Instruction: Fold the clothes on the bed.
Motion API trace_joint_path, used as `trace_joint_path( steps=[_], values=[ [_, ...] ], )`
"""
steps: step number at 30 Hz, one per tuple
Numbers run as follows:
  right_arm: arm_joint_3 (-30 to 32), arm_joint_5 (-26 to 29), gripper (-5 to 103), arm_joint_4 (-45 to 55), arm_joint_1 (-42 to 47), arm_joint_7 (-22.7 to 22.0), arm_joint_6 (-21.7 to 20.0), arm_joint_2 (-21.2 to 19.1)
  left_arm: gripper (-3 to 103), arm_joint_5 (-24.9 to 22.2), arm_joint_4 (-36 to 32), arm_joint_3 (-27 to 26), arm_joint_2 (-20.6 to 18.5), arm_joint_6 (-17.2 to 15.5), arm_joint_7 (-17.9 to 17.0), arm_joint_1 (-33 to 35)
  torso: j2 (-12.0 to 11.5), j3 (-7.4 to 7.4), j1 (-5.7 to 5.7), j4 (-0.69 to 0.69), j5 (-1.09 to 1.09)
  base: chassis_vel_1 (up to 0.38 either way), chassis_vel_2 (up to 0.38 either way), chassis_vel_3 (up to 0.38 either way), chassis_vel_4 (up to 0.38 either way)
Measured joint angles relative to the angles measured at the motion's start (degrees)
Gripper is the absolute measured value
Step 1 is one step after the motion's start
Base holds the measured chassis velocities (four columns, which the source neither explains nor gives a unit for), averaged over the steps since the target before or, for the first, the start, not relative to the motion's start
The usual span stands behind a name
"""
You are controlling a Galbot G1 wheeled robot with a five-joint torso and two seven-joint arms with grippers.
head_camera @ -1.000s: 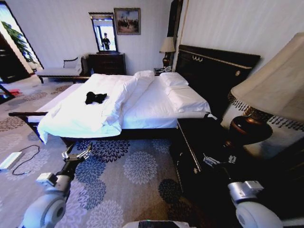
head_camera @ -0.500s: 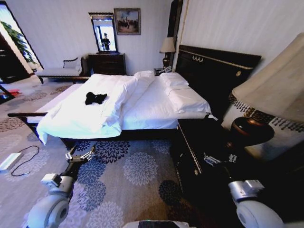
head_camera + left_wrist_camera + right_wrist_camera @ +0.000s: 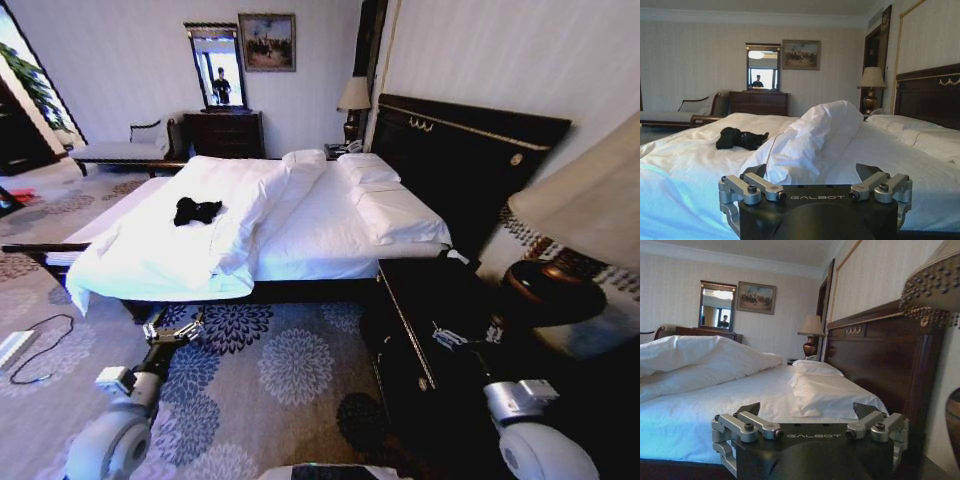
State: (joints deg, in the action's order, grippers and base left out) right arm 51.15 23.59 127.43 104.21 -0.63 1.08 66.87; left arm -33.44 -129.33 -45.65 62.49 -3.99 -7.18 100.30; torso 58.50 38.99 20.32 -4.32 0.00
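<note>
The clothes (image 3: 196, 210) lie as a small crumpled black heap on the white duvet, on the left half of the bed (image 3: 330, 225). The left wrist view shows the clothes (image 3: 740, 138) to the left of a raised fold of duvet. My left gripper (image 3: 172, 330) hangs open over the carpet, short of the bed's near side, its fingers (image 3: 756, 171) spread with nothing between them. My right gripper (image 3: 465, 335) is open too, low in front of the dark nightstand, and its spread fingers (image 3: 751, 409) face the pillows and headboard (image 3: 875, 350).
A dark nightstand (image 3: 430, 295) and a large table lamp (image 3: 575, 230) stand close on my right. Flower-patterned carpet (image 3: 290, 365) lies between me and the bed. A white box with a cable (image 3: 15, 345) sits on the floor at left. A chaise bench (image 3: 120, 152) and dresser (image 3: 225, 132) line the far wall.
The whole head view has shifted slightly, so the camera has moved. Both arms stay low in front of me, the left gripper a little further forward. The clothes lie as before.
</note>
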Motion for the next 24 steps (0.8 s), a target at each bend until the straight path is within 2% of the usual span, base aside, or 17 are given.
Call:
trace_joint_path(
  steps=[10, 24],
  values=[
    [-1.1, -1.5, 100, -0.7, 0.5, 0.3, 1.0, 1.7, 100, 0.3, 0.5, 0.7, 0.2, 0.0, 0.0, -0.1, 0.0, -0.01, -0.01, 0.0, -0.01, -0.085, 0.091, 0.085, -0.095],
    [-0.7, -0.9, 100, -0.9, -0.1, 0.1, 1.0, 0.6, 100, 0.3, -0.4, 0.0, 0.2, 0.0, -0.1, 0.9, 0.0, -0.01, -0.02, 0.0, 0.0, -0.091, 0.096, 0.102, -0.098]
  ],
)
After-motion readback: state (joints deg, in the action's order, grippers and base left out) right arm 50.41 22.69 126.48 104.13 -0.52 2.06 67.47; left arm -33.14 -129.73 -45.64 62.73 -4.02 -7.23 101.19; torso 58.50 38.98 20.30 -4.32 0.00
